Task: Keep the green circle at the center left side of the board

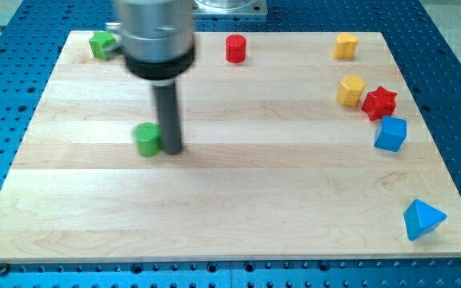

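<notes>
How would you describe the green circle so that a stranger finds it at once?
Start at the wooden board and look at its left half, about mid-height. The green circle sits there, right against the left of my tip. The other green block, in the top left corner, is not round.

Single view only, raised and angled down at the counter from its near long edge, facing the far edge. Mid-range: all of the counter fits, blue pegboard bordering it. Arm housing blurs large at top.
</notes>
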You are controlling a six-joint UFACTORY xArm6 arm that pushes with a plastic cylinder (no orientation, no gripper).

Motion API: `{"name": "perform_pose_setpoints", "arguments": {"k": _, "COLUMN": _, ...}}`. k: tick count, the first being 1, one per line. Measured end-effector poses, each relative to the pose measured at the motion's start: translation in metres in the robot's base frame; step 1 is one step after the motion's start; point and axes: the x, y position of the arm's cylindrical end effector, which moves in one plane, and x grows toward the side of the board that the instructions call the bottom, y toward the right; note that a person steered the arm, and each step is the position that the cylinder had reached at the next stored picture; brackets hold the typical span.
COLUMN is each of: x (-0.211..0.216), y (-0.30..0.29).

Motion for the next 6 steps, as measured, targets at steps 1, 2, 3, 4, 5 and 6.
{"name": "perform_pose_setpoints", "arguments": {"k": 1, "x": 0.0, "y": -0.061}}
{"name": "perform_pose_setpoints", "arguments": {"k": 2, "x": 0.028, "y": -0.09}}
{"name": "perform_pose_setpoints", "arguments": {"k": 3, "x": 0.04, "y": -0.11}}
{"name": "perform_pose_setpoints", "arguments": {"k": 4, "x": 0.006, "y": -0.11}}
{"name": "perform_pose_setpoints", "arguments": {"k": 5, "x": 0.003, "y": -0.1}}
{"name": "perform_pose_setpoints", "arguments": {"k": 6, "x": -0.016, "y": -0.101}}
